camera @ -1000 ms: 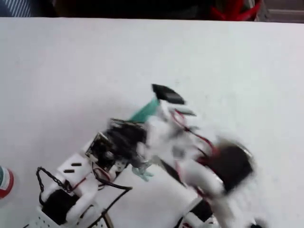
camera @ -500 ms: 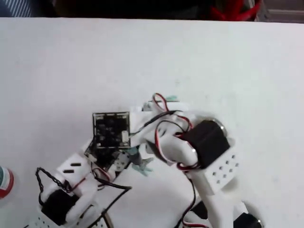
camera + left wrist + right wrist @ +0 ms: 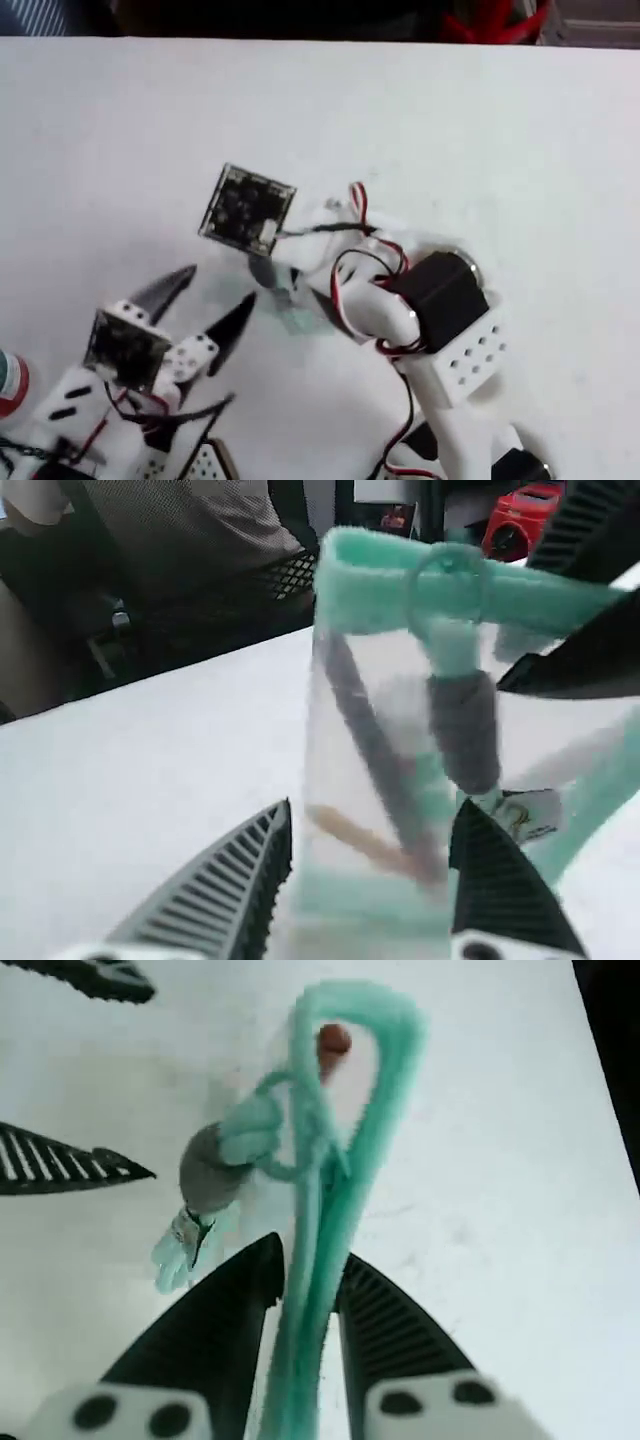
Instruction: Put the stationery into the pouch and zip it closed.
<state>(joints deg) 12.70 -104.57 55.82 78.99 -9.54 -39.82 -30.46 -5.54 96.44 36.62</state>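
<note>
Clear plastic pouch with mint-green fabric edging [image 3: 400, 780] [image 3: 385, 1090] [image 3: 295, 318], upright with a dark pen [image 3: 360, 720] inside, pinched at the edging by right gripper [image 3: 305, 1260], with left gripper [image 3: 375, 815] [image 3: 220, 287] spread wide near the pouch, gripping nothing.

left gripper [image 3: 375, 810] jaws apart | pouch [image 3: 392, 695] mid-frame between them, upright, clear with teal edging | 1 dark pen [image 3: 372, 745] slanted inside | white counter [image 3: 150, 770] behind
</note>
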